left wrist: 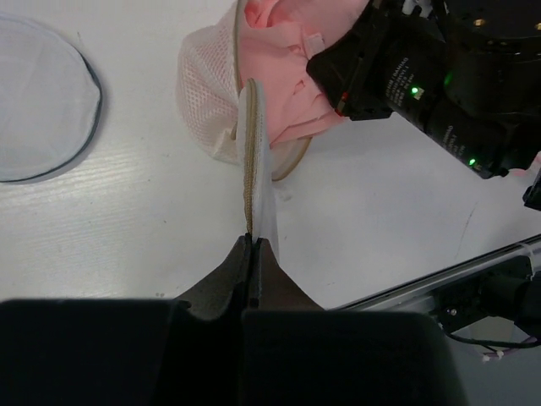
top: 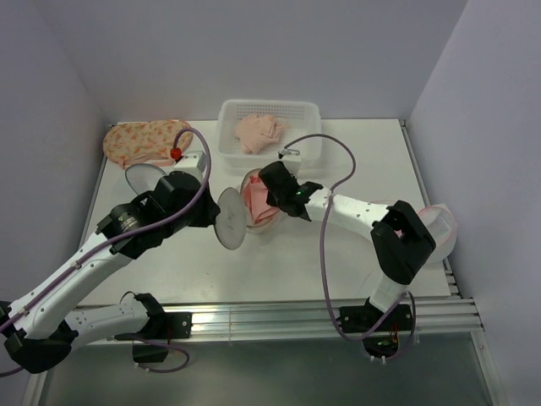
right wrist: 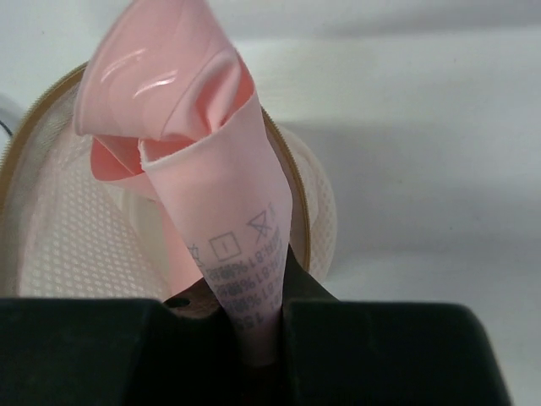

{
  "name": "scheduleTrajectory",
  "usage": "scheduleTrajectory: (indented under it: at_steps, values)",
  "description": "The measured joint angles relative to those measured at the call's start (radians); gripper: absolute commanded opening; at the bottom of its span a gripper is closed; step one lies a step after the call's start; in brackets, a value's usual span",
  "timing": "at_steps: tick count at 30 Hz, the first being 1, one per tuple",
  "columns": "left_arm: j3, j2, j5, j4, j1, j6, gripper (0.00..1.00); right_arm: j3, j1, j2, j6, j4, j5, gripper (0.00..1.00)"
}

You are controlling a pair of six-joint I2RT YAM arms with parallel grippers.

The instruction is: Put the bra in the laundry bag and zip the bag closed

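Pinching bra (right wrist: 211, 194), right tool (right wrist: 254, 296) clamped shut

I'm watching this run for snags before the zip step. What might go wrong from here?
The right jaws pinch the bra only by a narrow fold bearing its care label, above the laundry bag; released there, fabric may drape over the zip rim and jam the zip. The left jaws grip just the thin edge of the open flap; it could slip out and fall against the right arm.
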Motion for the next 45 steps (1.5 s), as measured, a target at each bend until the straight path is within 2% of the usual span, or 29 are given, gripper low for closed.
scheduleTrajectory:
  at_steps: [4,9,20,30,33,34,36,37,40,45]
  values:
    - [0.003,0.002,0.027,0.001,0.0,0.0,0.0,0.099,0.089,0.02,-0.032,-0.099,0.145,0.0]
    - [0.003,0.007,0.053,0.007,0.0,0.0,0.0,0.177,0.169,0.04,-0.049,-0.146,0.154,0.0]
    - [0.018,0.01,0.087,0.021,0.0,0.0,0.0,0.231,0.161,0.272,-0.007,-0.122,0.086,0.0]
    - [0.106,-0.003,0.077,-0.006,0.0,-0.002,0.0,0.251,0.125,0.315,0.048,-0.122,0.109,0.01]
    - [0.121,-0.025,0.053,-0.019,0.0,-0.002,0.0,0.222,0.098,0.302,0.055,-0.119,0.111,0.24]
    - [0.121,-0.029,0.045,-0.029,0.0,-0.002,0.0,0.201,0.091,0.285,0.055,-0.116,0.11,0.36]
    - [0.119,-0.03,0.036,-0.035,0.0,-0.003,0.0,0.159,0.084,0.231,0.042,-0.124,0.102,0.46]
    - [0.111,-0.03,0.033,-0.028,0.0,-0.004,0.0,0.144,0.084,0.204,0.034,-0.132,0.097,0.54]
    - [0.084,-0.03,0.032,-0.018,0.0,-0.004,0.0,0.13,0.084,0.113,0.01,-0.161,0.077,0.67]
    - [0.053,-0.014,0.032,-0.002,0.006,-0.003,0.0,0.133,0.084,-0.048,-0.018,-0.171,0.044,0.77]
